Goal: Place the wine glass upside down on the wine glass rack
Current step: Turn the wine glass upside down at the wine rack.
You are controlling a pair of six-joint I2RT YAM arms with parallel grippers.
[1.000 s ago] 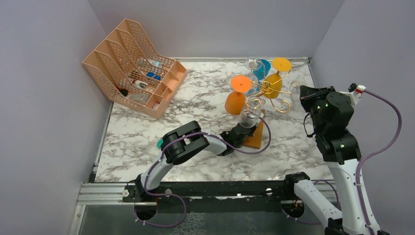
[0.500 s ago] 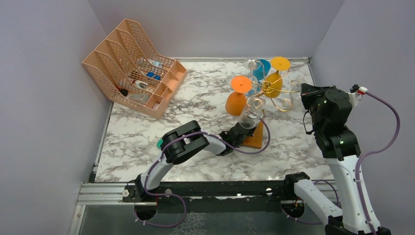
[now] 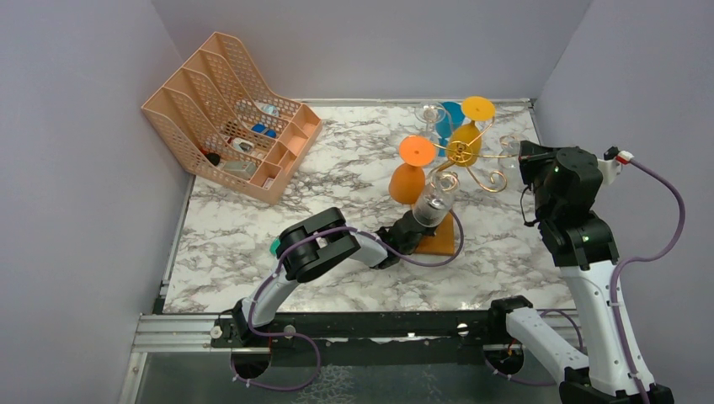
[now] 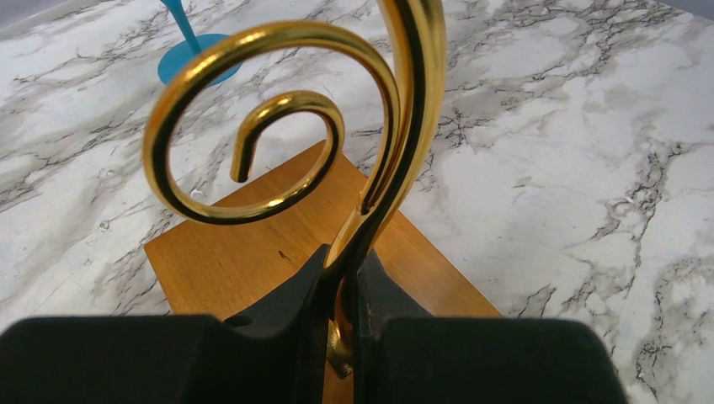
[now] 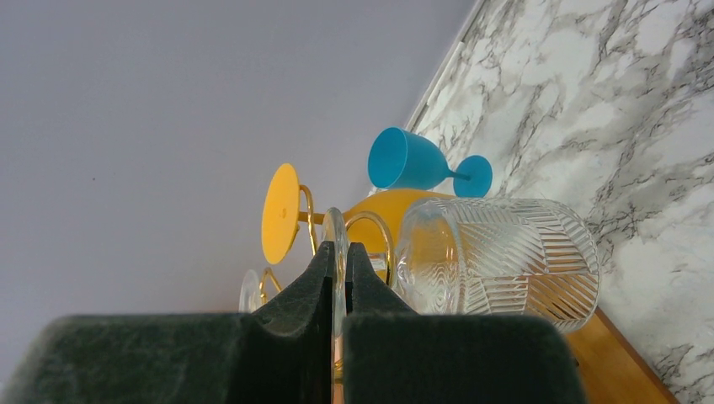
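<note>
Wine glass (image 5: 497,261), foot pinched in your right gripper (image 5: 337,252), has edged into the wine glass rack (image 3: 460,151) near the table's far right corner, while your left gripper (image 4: 343,265), clamped on its wire, turned it slightly; hanging looks close.

I saw my left fingers (image 4: 278,311) pinched on a gold arm of the wine glass rack (image 4: 404,126), its spiral curling above the wooden base (image 4: 244,261). A blue glass foot (image 4: 198,59) rested on the marble tabletop (image 4: 572,168) beyond.
</note>
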